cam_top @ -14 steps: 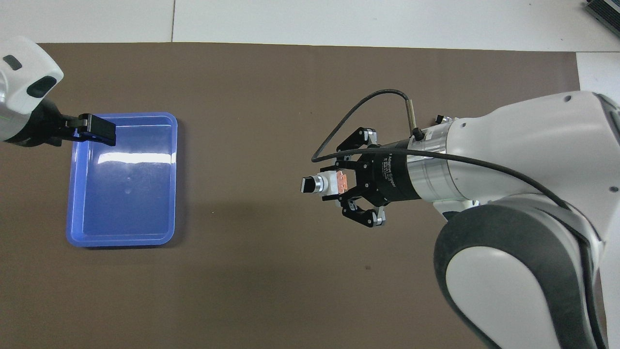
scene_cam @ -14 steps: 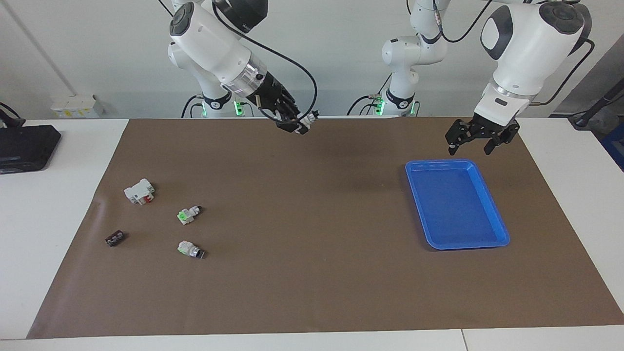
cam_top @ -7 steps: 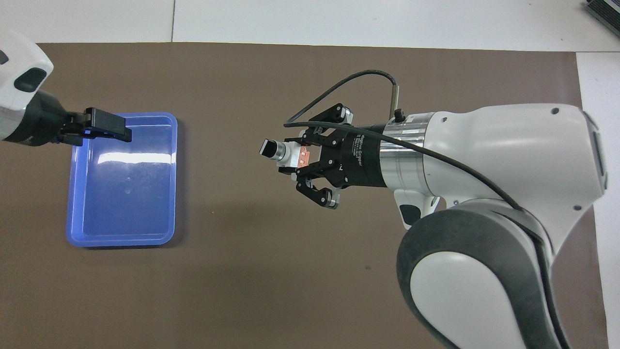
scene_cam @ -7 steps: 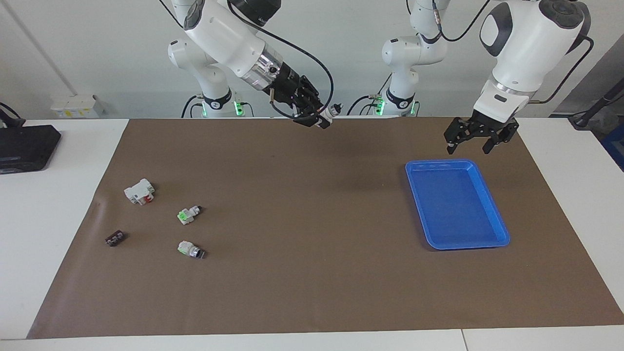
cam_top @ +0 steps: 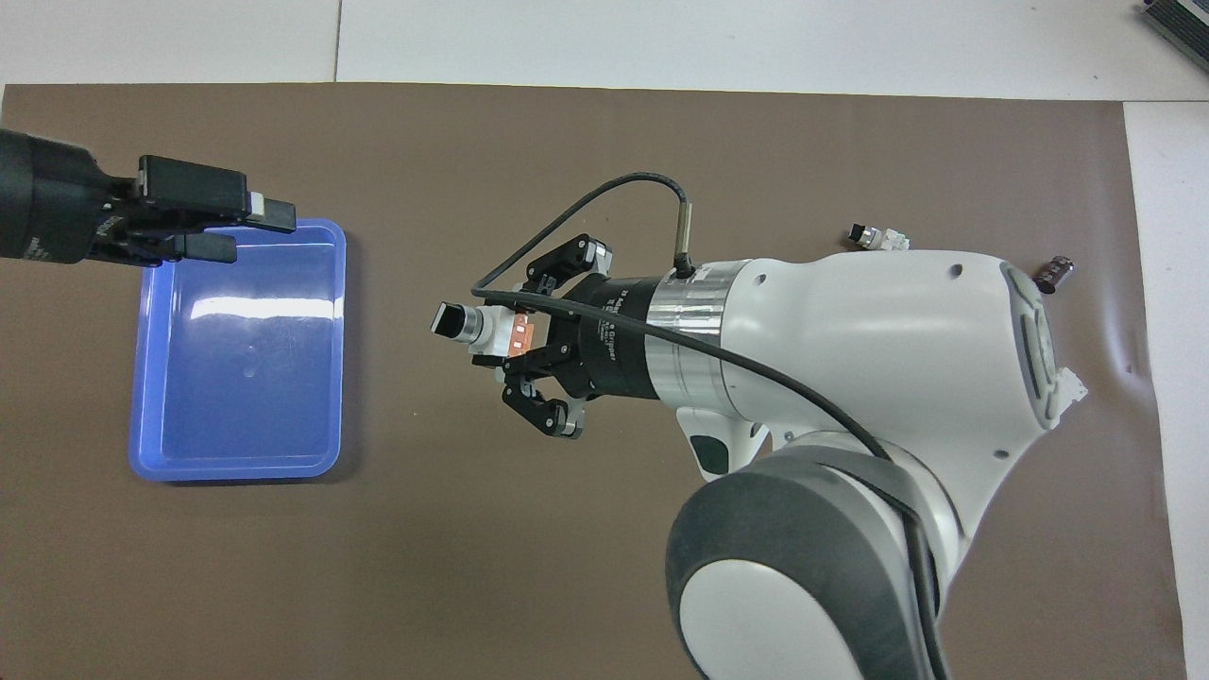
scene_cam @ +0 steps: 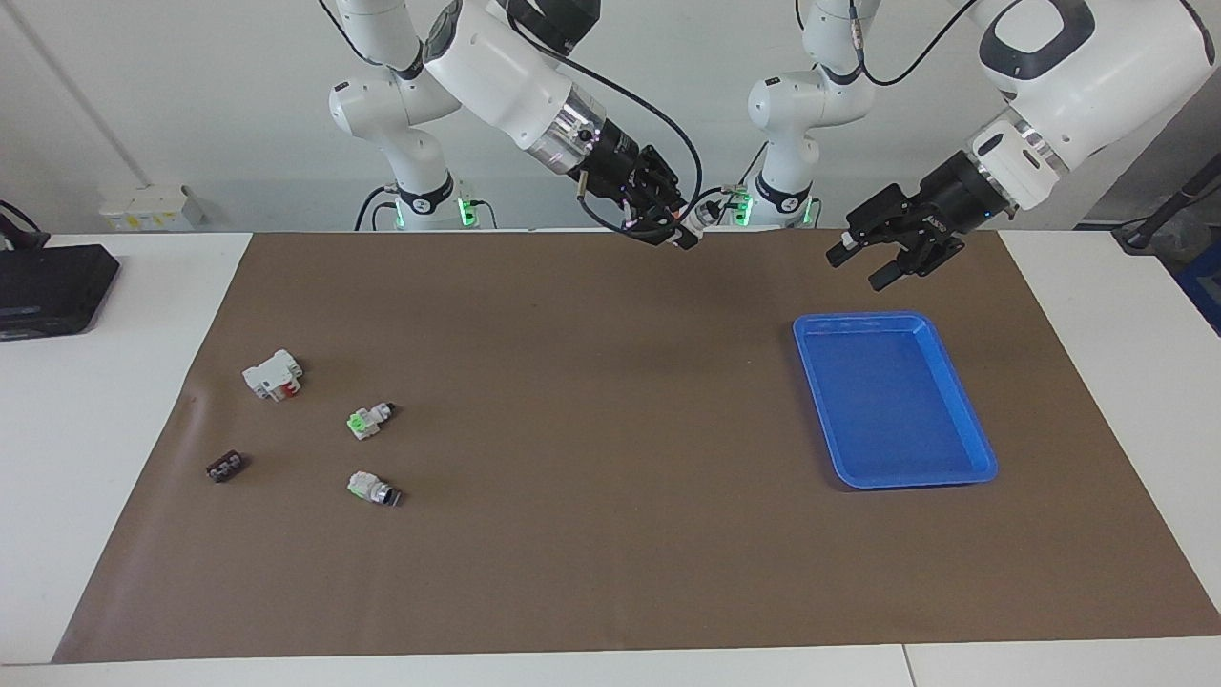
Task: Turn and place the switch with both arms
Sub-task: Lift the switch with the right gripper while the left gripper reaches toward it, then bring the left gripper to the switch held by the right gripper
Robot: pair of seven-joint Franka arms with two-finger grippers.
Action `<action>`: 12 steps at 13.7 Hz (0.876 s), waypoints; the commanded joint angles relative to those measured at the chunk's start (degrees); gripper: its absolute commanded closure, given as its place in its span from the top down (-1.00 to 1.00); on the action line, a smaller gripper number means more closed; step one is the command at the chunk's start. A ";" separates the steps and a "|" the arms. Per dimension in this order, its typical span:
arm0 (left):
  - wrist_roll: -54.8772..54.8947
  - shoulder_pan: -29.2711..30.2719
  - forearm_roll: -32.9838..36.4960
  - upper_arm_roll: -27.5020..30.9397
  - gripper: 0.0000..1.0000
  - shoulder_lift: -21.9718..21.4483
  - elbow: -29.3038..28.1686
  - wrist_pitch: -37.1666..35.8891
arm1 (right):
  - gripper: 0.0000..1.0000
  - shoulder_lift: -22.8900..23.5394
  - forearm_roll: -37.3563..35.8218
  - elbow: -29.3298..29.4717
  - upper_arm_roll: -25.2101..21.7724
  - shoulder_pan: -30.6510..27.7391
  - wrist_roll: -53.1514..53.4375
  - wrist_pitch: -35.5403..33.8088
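Observation:
My right gripper [scene_cam: 675, 232] [cam_top: 518, 337] is up in the air over the middle of the brown mat, shut on the switch [scene_cam: 699, 218] [cam_top: 484, 330]. The switch is white-grey with an orange part between the fingers. Its black cylindrical end sticks out toward the left arm's end of the table. My left gripper [scene_cam: 861, 267] [cam_top: 247, 229] hangs open and empty about over the blue tray [scene_cam: 958, 384] [cam_top: 332, 378], tilted with its fingers pointing slantwise down toward the right arm's side. A wide gap separates the two grippers.
Toward the right arm's end, on the mat, lie a white block with a red part [scene_cam: 273, 374], two small switches with green parts [scene_cam: 367, 420] [scene_cam: 374, 490] and a small dark part [scene_cam: 224, 467]. A black device [scene_cam: 48, 286] sits on the white table there.
The right arm has carried the switch across the mat toward the left arm's end. The left gripper has swung from pointing down to pointing slantwise down toward the right arm's side.

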 commanded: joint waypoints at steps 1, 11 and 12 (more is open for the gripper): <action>3.97 0.03 -2.59 -0.94 0.83 -1.40 -0.27 -1.70 | -1.00 0.33 -1.05 0.31 0.10 1.34 0.86 1.95; 19.34 -0.24 -5.85 -2.26 0.02 -10.81 -1.06 -10.24 | -1.00 0.07 -2.02 -0.04 0.10 2.13 0.86 1.25; 19.45 -0.24 -5.76 -2.52 0.02 -10.81 -1.06 -9.45 | -1.00 0.07 -2.02 -0.13 0.10 2.13 0.86 1.16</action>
